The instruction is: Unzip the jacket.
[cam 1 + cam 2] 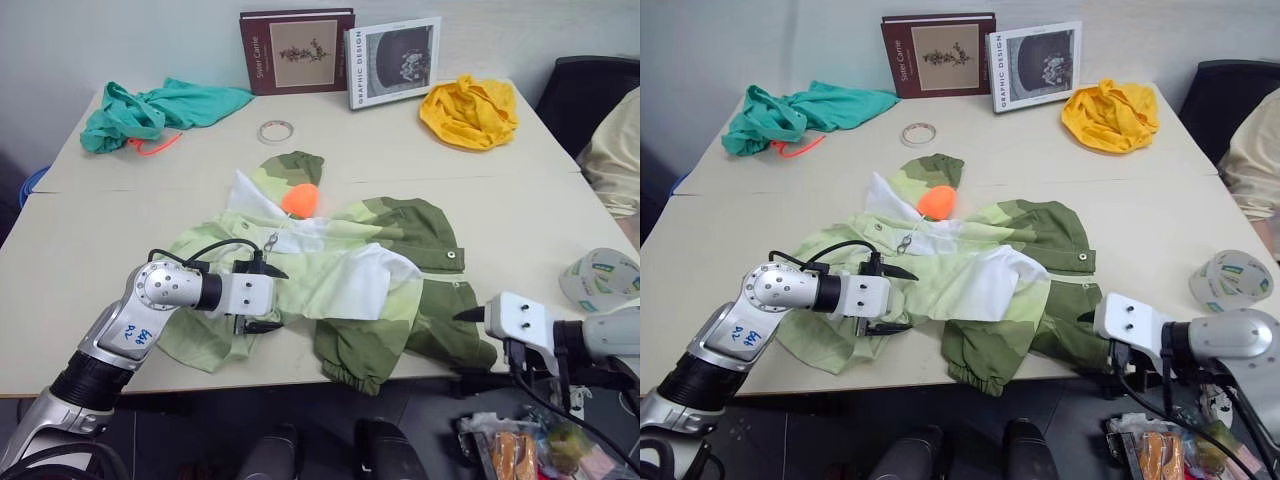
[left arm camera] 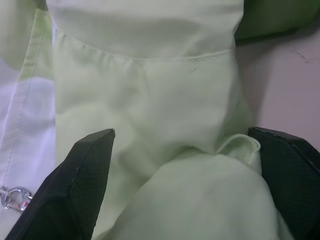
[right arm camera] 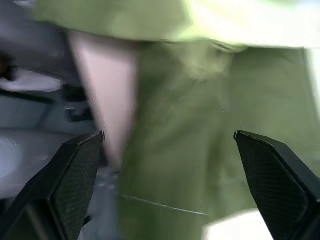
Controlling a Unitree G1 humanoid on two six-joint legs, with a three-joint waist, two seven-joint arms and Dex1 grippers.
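Table (image 1: 90, 250) | jacket (image 1: 350, 270) crumpled; left end effector (image 2: 182, 190) wide over pale folds | right end effector (image 3: 167, 185) wide

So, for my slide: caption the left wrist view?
Open left gripper poised over the jacket, pale green folds between its fingers.

Setting: office or lab room used as a test bench. Evidence: pale rectangular surface (image 1: 90, 240) pushed against a plain light wall; two books (image 1: 297, 51) propped upright at top centre, one titled "Graphic Design"; dark office chair (image 1: 585, 95) at upper right; roll of tape (image 1: 276, 131) on the surface; cables and clutter on the floor at lower right.
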